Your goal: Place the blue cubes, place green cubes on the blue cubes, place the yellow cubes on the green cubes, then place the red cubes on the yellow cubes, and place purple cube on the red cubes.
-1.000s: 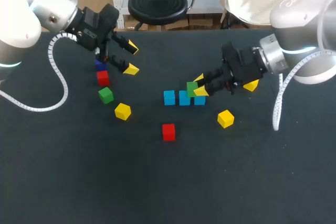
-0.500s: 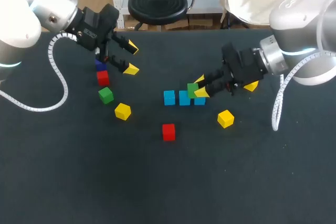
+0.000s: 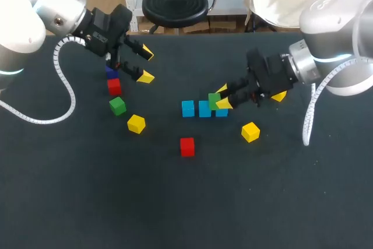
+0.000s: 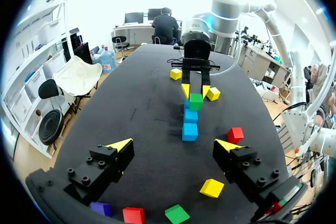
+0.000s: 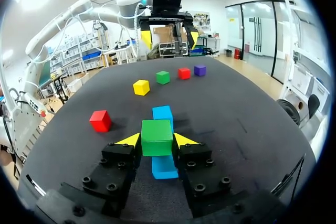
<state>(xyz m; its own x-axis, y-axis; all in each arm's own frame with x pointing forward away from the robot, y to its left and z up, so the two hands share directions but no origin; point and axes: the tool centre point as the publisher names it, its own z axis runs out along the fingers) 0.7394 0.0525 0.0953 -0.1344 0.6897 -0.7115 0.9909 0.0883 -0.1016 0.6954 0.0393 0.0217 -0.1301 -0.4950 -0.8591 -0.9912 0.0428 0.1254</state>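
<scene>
Head view: held green cube [image 3: 214, 99] unchanged

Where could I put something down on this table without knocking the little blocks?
Bare: the whole strip of black tabletop nearest the robot, up to the lone red cube, and the far middle between the left tool and right tool. Crowded: the row of blue cubes, where the right tool grips a green cube, and the loose cubes by the left tool.

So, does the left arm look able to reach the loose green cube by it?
Probably yes. The left gripper is open and empty. The loose green cube lies close by with nothing on top, and the red cube and yellow cube beside it stand apart.
</scene>
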